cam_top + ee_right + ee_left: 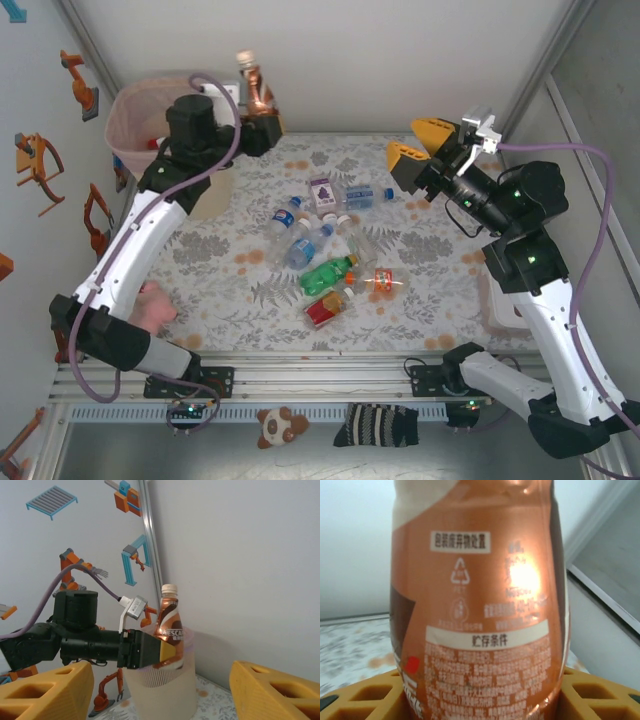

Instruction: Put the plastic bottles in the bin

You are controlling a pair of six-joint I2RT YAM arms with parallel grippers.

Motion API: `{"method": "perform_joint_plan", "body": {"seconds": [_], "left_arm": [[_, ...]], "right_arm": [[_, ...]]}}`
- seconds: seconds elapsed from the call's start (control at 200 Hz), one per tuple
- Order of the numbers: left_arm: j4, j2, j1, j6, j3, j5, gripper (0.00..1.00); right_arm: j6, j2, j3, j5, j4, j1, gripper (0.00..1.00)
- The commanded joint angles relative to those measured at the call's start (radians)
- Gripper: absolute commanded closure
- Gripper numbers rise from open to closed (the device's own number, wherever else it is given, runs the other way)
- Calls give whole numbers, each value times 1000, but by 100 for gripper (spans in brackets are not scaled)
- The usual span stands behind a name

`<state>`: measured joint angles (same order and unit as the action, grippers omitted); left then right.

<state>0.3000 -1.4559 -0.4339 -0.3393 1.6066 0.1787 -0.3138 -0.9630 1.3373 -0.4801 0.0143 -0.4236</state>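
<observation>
Brown-labelled bottle (253, 85) stands upright between the pads of the left gripper (258, 122), whose jaws are closed on its lower body; the cap points straight up, so the long axis runs vertically out of the tool. The bin (135, 125) lies just beside this gripper, off to its left and back toward its own arm. From above, the bottle seems to sit beside the rim and not yet over the mouth. My judgement is that the coming move is a short sideways carry over the rim, then a release. The left arm is much the nearer of the 2 to the bin.

Across the table, the right gripper (420, 145) hangs raised with its jaws wide apart and nothing between them, well apart from the bin.

Count: 1 bottle held, 1 bin, and about 8 plastic bottles (328, 273) lying on their sides in a loose cluster between the 2 tools: clear with blue labels, 1 green, 1 orange, 1 red, 1 purple.
</observation>
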Motion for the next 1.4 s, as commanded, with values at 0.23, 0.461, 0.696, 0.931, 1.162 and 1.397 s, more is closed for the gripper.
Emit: {"method": "perform_joint_plan", "body": {"seconds": [0.23,0.461,0.696,0.931,1.162,1.397], "left_arm": [[89,2,153,-301,112,-297,61],[311,-84,192,-509,274,-508,67],[462,-208,248,-715,423,-526,74],[720,-413,283,-923,710,-584,76],[898,-586,302,-1107,913,-604,77],[933,-646,330,-1225,912,-572,78]], "right_arm": [[27,16,-1,30,11,-6,30],[34,19,-3,34,24,-6,30],[39,21,-6,34,31,-7,30],[56,32,-19,41,42,-7,30],[91,43,-31,52,60,-7,30],[131,42,-29,48,85,-7,30]]}}
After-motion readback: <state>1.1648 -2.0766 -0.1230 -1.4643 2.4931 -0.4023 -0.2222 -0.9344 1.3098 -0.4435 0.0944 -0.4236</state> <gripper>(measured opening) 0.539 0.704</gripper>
